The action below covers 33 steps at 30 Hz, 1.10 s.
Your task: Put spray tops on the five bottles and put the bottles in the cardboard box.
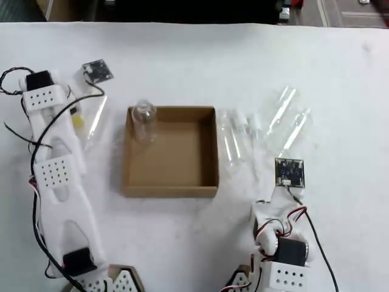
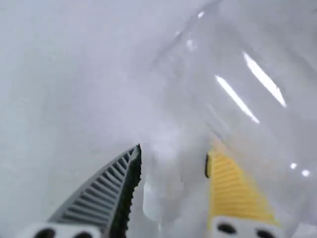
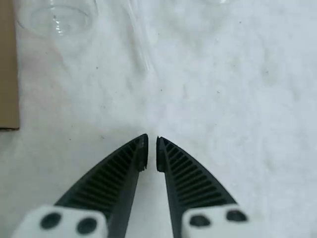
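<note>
In the high view, the cardboard box sits open at the middle of the white table. One upright bottle stands inside it, in the far corner on the left arm's side. We locate the left gripper just beside that side of the box, low over a lying clear bottle. Its grey finger and yellow finger stand partly apart, and a small see-through piece lies in the gap between them. The view is blurred here, so we state only that the bottle does not appear clamped. On the other side of the box, three more clear bottles lie flat on the table, one just beside the box wall and two farther out. The right gripper hangs over bare table near the box's front corner. Its black jaws are closed to a thin slit and hold nothing.
</note>
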{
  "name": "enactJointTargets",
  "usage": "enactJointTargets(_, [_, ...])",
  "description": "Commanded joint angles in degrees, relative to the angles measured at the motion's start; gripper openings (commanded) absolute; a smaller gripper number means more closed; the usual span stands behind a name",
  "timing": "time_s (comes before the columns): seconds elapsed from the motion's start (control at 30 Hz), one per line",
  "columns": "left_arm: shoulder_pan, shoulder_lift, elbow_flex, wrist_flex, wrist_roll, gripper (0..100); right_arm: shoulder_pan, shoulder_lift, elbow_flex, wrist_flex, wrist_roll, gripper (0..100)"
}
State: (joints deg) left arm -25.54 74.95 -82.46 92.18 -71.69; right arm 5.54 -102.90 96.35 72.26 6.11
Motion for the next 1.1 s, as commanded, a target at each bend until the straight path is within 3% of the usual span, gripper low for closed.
enactJointTargets(0.0, [-4.4, -1.8, -1.9, 2.2, 1.6, 26, -0.3, -0.3, 0.5, 0.3, -0.1, 1.6])
enactJointTargets(0.6, [-1.9, -1.7, -1.8, 2.2, 0.7, 26, -0.2, -0.3, 0.5, 0.3, -0.1, 1.6])
enactJointTargets(1.07, [-1.2, -1.7, -1.8, 2.5, 0.3, 20, -0.3, -0.3, 0.5, 0.3, -0.1, 1.6])
